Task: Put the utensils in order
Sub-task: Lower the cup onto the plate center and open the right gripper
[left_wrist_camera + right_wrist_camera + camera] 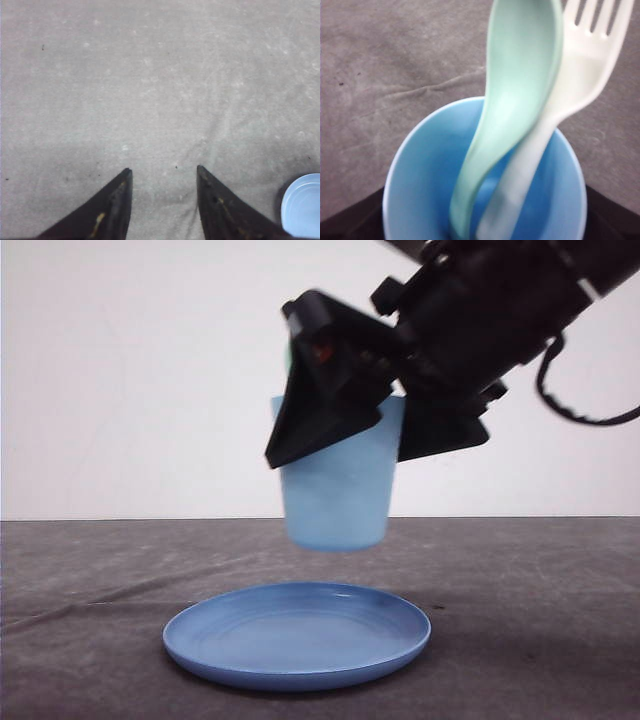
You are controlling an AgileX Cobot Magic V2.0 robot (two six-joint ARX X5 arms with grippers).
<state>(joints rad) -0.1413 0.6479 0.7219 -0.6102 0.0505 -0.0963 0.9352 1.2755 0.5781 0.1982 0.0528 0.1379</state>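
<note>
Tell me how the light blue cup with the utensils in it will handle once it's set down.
The cup looks thin, light plastic, held above the plate by the right hand. The spoon and fork stand tall above its rim, so it is probably top-heavy and may tip if nudged.

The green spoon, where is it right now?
In the right wrist view, the spoon stands handle-down inside the cup, beside the fork. The right hand holds that cup above the plate.

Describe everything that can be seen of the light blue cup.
The light blue cup looks like smooth plastic, tapering toward its base. It hangs upright in the air above the blue plate, apart from it, held near its rim by the right gripper. Inside stand a mint-green spoon and a white fork, heads up.
</note>
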